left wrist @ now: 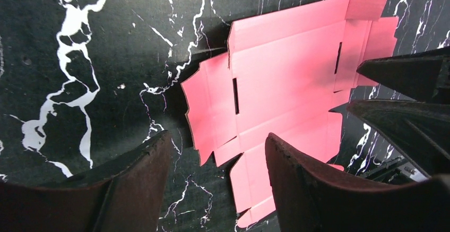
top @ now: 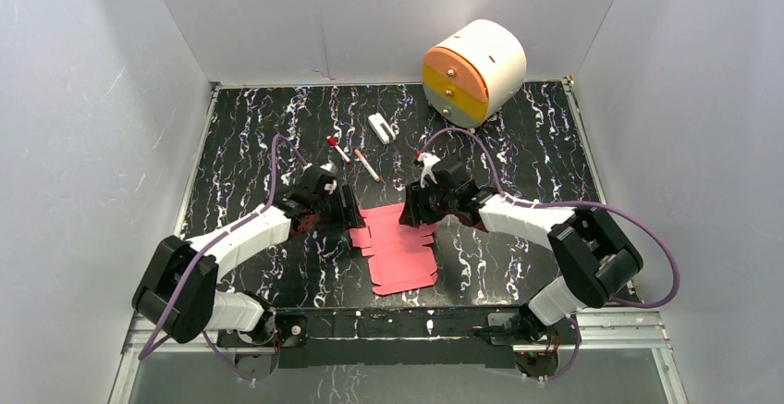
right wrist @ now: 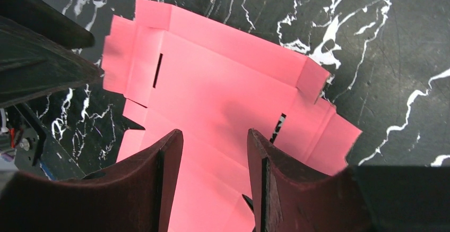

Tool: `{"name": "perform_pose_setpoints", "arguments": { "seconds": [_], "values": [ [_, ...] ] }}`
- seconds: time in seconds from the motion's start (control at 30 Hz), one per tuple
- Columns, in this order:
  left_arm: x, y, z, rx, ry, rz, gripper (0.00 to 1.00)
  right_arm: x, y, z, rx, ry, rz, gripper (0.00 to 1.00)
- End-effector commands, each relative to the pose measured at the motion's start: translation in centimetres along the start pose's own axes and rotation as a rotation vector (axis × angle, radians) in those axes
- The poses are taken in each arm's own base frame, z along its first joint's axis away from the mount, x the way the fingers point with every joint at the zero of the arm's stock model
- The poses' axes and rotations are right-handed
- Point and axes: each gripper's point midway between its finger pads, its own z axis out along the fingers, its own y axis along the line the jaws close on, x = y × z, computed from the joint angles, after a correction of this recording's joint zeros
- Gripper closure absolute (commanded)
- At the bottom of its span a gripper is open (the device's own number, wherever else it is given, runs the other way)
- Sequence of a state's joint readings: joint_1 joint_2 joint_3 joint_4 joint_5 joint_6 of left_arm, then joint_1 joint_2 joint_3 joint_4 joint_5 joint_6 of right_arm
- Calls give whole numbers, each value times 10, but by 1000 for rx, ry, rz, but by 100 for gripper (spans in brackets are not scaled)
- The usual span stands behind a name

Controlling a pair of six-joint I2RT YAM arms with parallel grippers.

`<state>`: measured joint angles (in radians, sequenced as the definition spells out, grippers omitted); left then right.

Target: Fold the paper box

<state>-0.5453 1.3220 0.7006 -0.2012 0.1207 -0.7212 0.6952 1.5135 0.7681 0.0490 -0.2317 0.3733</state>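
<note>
Paper box lies flat, unfolded, on the table, holding nothing. Left jaws and right jaws gape empty over it. Drawer unit shut, contents hidden.

Pink-red paper box on black table veined with white marble streaks

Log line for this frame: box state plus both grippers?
paper box: unfolded sheet on marbled table | left gripper: open, empty, at sheet's left edge | right gripper: open, empty, over sheet's right side
</note>
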Motion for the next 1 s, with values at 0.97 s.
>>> {"name": "perform_pose_setpoints", "arguments": {
  "seconds": [0.97],
  "values": [
    [-9, -64, 2, 222, 67, -1, 73, 17, -1, 29, -76, -100, 95, 50]
  ]
}}
